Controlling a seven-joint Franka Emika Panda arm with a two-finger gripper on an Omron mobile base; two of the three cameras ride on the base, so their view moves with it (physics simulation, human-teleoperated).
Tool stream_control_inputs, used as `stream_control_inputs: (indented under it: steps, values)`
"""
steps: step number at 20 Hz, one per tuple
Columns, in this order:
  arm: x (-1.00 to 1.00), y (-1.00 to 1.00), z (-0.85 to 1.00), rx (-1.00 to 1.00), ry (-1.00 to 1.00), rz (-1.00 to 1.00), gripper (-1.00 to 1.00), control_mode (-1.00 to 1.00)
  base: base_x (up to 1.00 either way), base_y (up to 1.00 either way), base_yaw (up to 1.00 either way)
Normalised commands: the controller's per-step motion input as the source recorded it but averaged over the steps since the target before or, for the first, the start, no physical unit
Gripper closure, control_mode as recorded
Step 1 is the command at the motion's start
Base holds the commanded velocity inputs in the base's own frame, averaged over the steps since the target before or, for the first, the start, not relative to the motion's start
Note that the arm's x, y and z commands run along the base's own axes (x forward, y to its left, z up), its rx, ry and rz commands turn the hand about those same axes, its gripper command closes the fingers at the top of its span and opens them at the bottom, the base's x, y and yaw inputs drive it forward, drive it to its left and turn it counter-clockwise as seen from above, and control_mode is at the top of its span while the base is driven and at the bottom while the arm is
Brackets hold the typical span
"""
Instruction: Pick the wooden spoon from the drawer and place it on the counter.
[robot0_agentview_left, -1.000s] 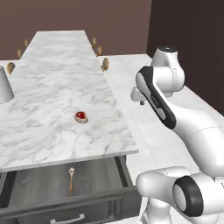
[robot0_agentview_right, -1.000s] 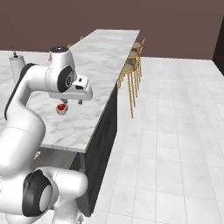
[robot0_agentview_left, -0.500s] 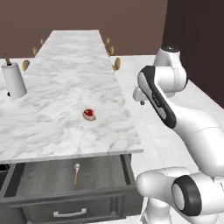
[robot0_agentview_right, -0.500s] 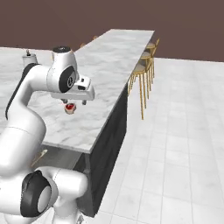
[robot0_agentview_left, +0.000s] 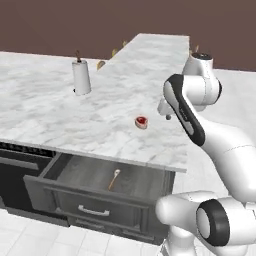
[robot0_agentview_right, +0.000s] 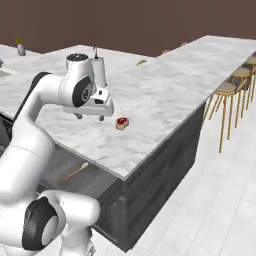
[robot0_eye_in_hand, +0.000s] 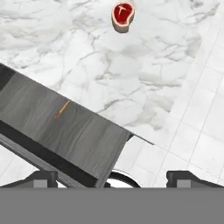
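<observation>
The wooden spoon (robot0_agentview_left: 114, 179) lies loose inside the pulled-out drawer (robot0_agentview_left: 80, 200), its pale bowl pointing toward the counter (robot0_agentview_left: 60, 115). In the right base view the spoon (robot0_agentview_right: 76, 171) rests in the drawer (robot0_agentview_right: 57, 160) under the counter (robot0_agentview_right: 165, 95) edge. My gripper (robot0_agentview_right: 90, 117) hangs open and empty over the marble, above and behind the drawer, left of the small red round object (robot0_agentview_right: 121, 122). From the left base, the gripper (robot0_agentview_left: 167, 116) peeks out behind my arm. In the hand view the gripper (robot0_eye_in_hand: 113, 178) stands wide, with the spoon (robot0_eye_in_hand: 62, 109) far below in the drawer (robot0_eye_in_hand: 87, 135).
A small red round object (robot0_agentview_left: 142, 121) sits on the counter near its front edge. A paper towel roll (robot0_agentview_left: 81, 76) stands further back. Bar stools (robot0_agentview_right: 227, 90) line the counter's far side. White tiled floor (robot0_eye_in_hand: 192, 131) lies beside the drawer.
Both base views have swung, so the whole scene shifted and the drawer now shows from a new angle. The arm keeps its pose over the counter. The spoon stays in the drawer.
</observation>
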Motion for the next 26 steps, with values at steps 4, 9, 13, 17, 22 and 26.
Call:
stream_control_inputs:
  steps: [4, 9, 13, 17, 22, 26]
  values:
    - [0.0, 0.0, 0.0, 0.0, 0.0, 0.0, -1.0, 1.0, 0.0, -0.31, 0.7]
    - [0.0, 0.0, 0.0, 0.0, 0.0, 0.0, -1.0, 1.0, -0.07, -0.43, 0.69]
    - [0.0, 0.0, 0.0, 0.0, 0.0, 0.0, -1.0, 1.0, -0.23, -0.59, 0.63]
    - [0.0, 0.0, 0.0, 0.0, 0.0, 0.0, -1.0, 1.0, -0.3, -0.68, 0.57]
    - [0.0, 0.0, 0.0, 0.0, 0.0, 0.0, -1.0, 1.0, -0.25, -0.76, 0.51]
    - [0.0, 0.0, 0.0, 0.0, 0.0, 0.0, -1.0, 1.0, -0.07, -0.85, 0.44]
